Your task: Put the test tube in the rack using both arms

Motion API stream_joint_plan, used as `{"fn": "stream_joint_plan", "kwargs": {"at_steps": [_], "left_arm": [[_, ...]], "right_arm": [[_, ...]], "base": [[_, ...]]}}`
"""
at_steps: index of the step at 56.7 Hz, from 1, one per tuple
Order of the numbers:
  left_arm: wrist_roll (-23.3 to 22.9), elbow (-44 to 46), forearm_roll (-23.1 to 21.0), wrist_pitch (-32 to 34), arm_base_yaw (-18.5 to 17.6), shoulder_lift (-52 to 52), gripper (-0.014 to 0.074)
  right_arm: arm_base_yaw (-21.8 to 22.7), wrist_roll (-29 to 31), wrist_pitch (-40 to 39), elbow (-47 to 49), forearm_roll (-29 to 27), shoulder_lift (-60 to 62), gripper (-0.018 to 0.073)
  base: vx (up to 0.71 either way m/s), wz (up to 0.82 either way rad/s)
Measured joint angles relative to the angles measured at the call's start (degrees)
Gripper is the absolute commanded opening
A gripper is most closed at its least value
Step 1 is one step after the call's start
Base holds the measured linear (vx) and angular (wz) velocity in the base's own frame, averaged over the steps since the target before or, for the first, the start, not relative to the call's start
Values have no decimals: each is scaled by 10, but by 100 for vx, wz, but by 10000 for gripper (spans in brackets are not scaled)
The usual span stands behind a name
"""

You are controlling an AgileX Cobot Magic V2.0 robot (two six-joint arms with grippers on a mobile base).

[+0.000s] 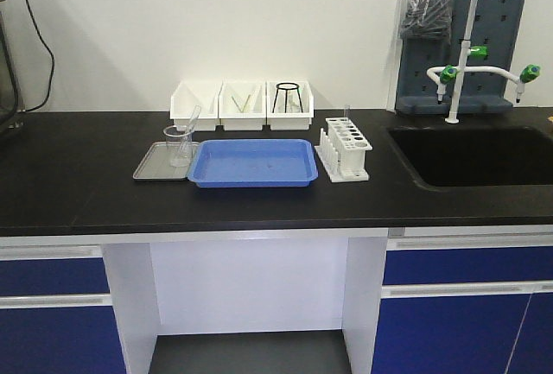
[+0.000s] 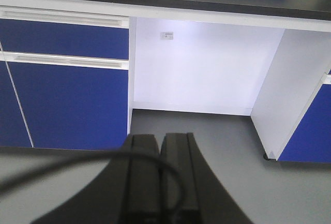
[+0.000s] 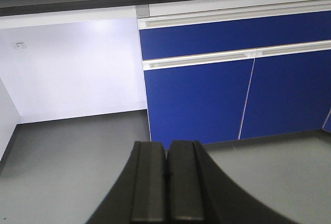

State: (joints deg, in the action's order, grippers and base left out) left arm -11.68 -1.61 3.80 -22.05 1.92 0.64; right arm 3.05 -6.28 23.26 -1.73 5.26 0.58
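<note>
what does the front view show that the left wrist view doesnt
Only the front view: the beaker with the test tube leaning in it, three white bins, the sink. Only the left wrist view: the left gripper, jaws together, and a black cable by it. Both: the blue tray, the rack and the black counter with blue cabinet fronts below.
</note>
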Motion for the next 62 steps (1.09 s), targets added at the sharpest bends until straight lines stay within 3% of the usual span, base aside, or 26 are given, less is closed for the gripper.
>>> {"fn": "stream_joint_plan", "kwargs": {"at_steps": [62], "left_arm": [[0,0,0,0,0,0,14]], "right_arm": [[0,0,0,0,0,0,-11]], "base": [[0,0]]}}
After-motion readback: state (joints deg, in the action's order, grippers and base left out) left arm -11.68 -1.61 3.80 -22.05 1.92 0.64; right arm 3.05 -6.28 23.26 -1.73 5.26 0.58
